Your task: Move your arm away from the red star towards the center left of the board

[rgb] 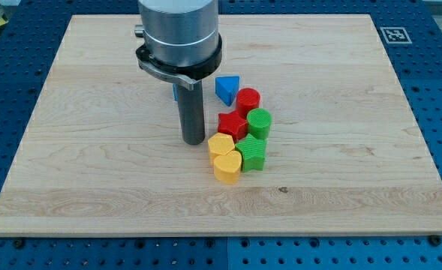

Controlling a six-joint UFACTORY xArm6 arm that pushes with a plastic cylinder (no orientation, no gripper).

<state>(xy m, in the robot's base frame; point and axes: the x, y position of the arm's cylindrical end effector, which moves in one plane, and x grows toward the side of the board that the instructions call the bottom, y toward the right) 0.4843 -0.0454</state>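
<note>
The red star (232, 124) lies near the board's middle inside a tight cluster of blocks. My tip (193, 141) rests on the wooden board (93, 150) just to the view's left of the star, a small gap away, and just up-left of the yellow blocks. A red cylinder (248, 99) and a blue triangle (227, 88) sit above the star. A green cylinder (259, 122) sits to its right.
Below the star lie a yellow hexagon-like block (221, 145), a yellow heart-like block (227, 168) and a green block (253, 153). A bit of another blue block (175, 93) shows behind the rod. A marker tag (392, 34) is at the board's top right corner.
</note>
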